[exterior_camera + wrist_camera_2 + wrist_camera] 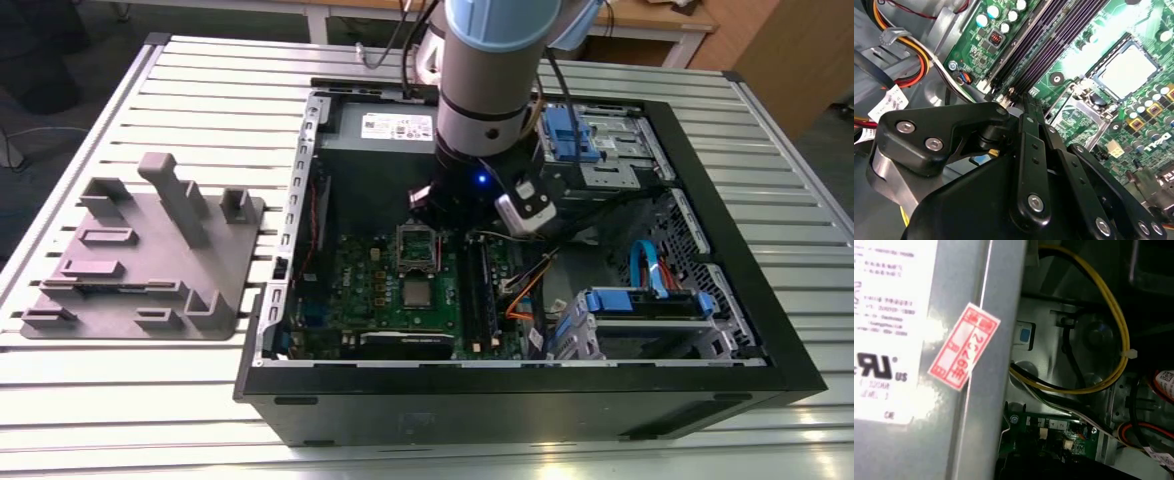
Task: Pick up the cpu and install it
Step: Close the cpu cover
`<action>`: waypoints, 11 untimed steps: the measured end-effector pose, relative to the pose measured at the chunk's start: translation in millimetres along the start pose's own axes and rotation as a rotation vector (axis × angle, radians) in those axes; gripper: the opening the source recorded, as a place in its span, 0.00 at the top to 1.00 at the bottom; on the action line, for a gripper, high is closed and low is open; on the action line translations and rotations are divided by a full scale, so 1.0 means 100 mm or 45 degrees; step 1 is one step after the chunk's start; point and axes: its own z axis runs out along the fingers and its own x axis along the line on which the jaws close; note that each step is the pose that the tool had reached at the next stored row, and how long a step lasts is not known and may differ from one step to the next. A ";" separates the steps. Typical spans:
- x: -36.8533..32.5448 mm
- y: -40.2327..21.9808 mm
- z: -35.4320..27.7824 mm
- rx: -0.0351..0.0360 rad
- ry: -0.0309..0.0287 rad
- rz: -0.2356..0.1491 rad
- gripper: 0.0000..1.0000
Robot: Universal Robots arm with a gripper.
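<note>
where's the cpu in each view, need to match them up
Exterior view: the cpu lies on the green circuit board, in front of the raised metal frame.
Second wrist view: the cpu is the bright square beside the metal frame, past the dark memory slots.
First wrist view: faces a grey labelled box and a yellow cable.
Shared landmark: the green circuit board.

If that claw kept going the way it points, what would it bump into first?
The gripper would probably hit the green circuit board beside the memory slots. Depth is unclear. The cpu sits aside from that line.
</note>
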 end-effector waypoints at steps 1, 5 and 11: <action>-0.001 0.009 0.004 -0.0009 -0.0004 0.000 0.89; 0.014 0.024 0.018 -0.0016 -0.0040 0.000 0.89; 0.027 0.027 0.025 -0.0012 -0.0066 0.000 0.89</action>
